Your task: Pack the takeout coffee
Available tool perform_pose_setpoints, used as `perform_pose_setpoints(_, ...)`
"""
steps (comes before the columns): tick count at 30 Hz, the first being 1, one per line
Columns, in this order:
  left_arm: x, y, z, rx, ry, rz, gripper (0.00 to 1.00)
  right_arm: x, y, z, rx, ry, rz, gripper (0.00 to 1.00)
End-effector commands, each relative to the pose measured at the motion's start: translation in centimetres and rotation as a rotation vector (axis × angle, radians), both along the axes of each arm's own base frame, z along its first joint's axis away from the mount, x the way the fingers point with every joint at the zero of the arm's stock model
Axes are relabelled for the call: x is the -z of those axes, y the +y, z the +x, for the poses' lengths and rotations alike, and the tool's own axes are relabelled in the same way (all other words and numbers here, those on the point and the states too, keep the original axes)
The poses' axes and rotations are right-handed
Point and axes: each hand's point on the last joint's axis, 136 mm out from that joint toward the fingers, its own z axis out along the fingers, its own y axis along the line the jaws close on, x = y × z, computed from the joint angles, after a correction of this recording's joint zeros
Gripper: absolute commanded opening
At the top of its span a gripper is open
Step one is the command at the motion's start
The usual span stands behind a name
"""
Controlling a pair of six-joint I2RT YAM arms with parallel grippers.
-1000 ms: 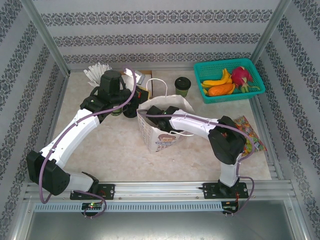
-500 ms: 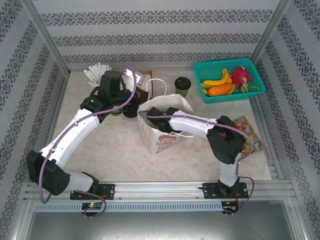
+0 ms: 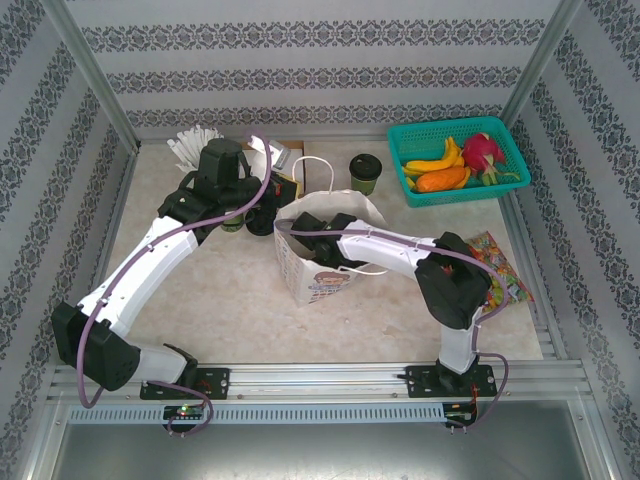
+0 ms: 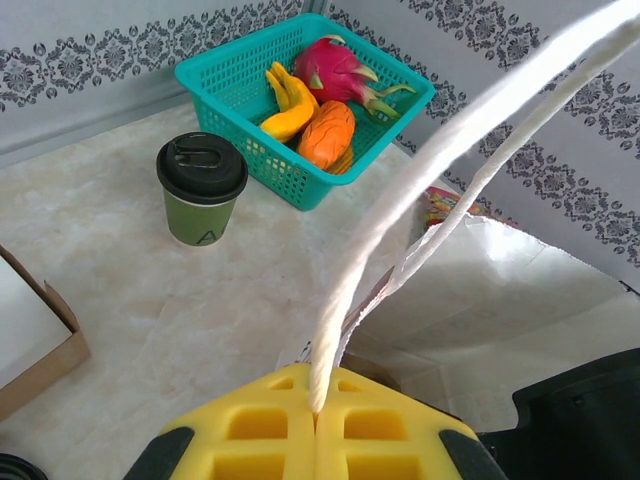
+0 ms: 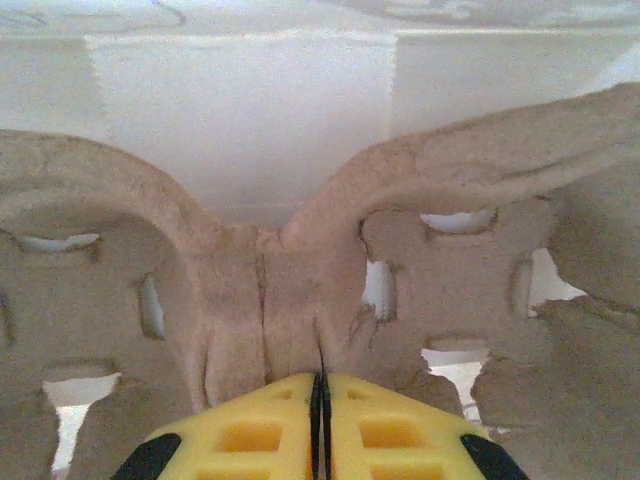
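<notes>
The takeout coffee [image 3: 365, 172], an olive-green cup with a black lid [image 4: 201, 190], stands upright on the table behind the white paper bag [image 3: 318, 270], apart from both grippers. My left gripper [image 3: 272, 205] is beside the bag's left rim. Its yellow fingers [image 4: 318, 405] are shut on the bag's white rope handle [image 4: 400, 200], which runs up and right from the tips. My right gripper [image 3: 305, 228] reaches into the bag's mouth. In the right wrist view its jaws [image 5: 320, 380] are pressed together on a ridge of a brown pulp cup carrier [image 5: 300, 270] inside the bag.
A teal basket [image 3: 455, 160] of fruit sits at the back right, close to the coffee. A colourful snack packet [image 3: 497, 265] lies right of the right arm. A cardboard box [image 4: 30, 330] and a bunch of white sticks [image 3: 195, 140] are at the back left.
The bag has stayed in about the same place and the left arm has stayed almost still with the handle. The right arm has barely moved.
</notes>
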Motion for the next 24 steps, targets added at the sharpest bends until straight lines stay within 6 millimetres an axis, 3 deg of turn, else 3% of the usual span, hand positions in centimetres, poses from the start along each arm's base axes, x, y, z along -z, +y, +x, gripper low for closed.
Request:
perform_pose_setpoints(1, 0.2, 0.5, 0.0, 0.001, -0.001, 0.015, 0.00, 0.1, -0.1, -0.6, -0.009, 0.008, 0.001, 0.14)
perform_pose_setpoints(4, 0.6, 0.6, -0.1, 0.003, -0.002, 0.023, 0.00, 2.0, -0.1, -0.8, -0.010, 0.051, -0.020, 0.14)
perform_pose_setpoints(6, 0.5, 0.6, -0.1, 0.002, -0.012, 0.020, 0.00, 1.9, 0.3, -1.2, -0.022, 0.074, -0.028, 0.14)
perform_pose_setpoints(9, -0.3, 0.5, -0.1, 0.006, -0.028, 0.010, 0.00, 1.1, 1.0, -1.4, -0.045, 0.074, 0.015, 0.15)
perform_pose_setpoints(14, 0.2, 1.1, -1.0, 0.010, -0.017, 0.051, 0.00, -0.1, 2.1, -0.3, -0.059, 0.020, 0.054, 0.14)
perform_pose_setpoints(20, -0.2, 1.1, -1.1, 0.004, -0.016, 0.033, 0.00, -3.0, 2.7, -0.1, -0.099, -0.059, 0.140, 0.16)
perform_pose_setpoints(24, 0.6, 1.3, -1.5, 0.005, 0.002, 0.046, 0.00, -4.8, 2.9, 0.1, -0.153, -0.079, 0.151, 0.19)
